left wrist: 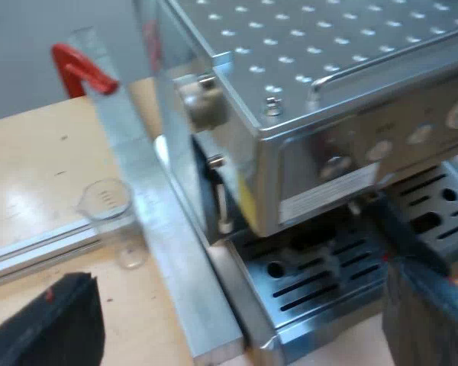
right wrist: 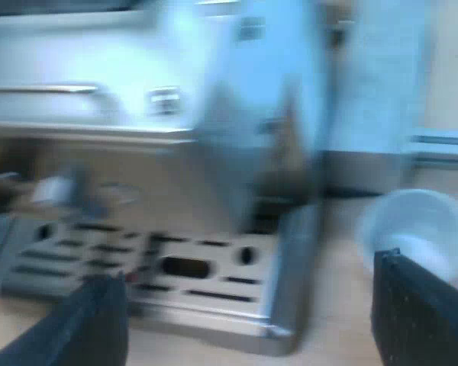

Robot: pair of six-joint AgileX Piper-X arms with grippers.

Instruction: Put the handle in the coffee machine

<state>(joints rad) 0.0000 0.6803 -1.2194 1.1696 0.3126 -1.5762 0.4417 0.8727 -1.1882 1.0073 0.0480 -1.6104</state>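
Straddling a corner of the espresso machine (left wrist: 313, 114), the left tool (left wrist: 238, 274) stands wide with nothing between its fingers (left wrist: 53, 328); both fingers are cut off near their bases, and one covers part of the slotted drip tray (left wrist: 320, 286). Just ahead of that finger, a dark handle (left wrist: 388, 229) slants down from under the machine's front; a fleck of red shows where it nears the finger. The holder's metal end is hidden beneath the overhang, so I cannot tell whether it is locked in or merely resting there, nor whether the finger touches the handle.

Beyond the other finger, a measuring glass (left wrist: 107, 204) stands upright on the wooden worktop (left wrist: 30, 168); it is just beside a metal rail (left wrist: 168, 252) that runs between it and the machine. Farther off, a red clamp handle sits at the rail's far end.

The left wrist view looks down on the machine's perforated top and its side; the right wrist view also looks down on the machine, over its top and drip tray. There the right tool (right wrist: 244, 268) is likewise wide and holds nothing; the drip tray lies ahead of it, between its fingers. A whitish cup (right wrist: 416, 229) sits just ahead of one finger (right wrist: 424, 313) with its mouth turned toward the tool; the machine's upper parts are hard to make out.
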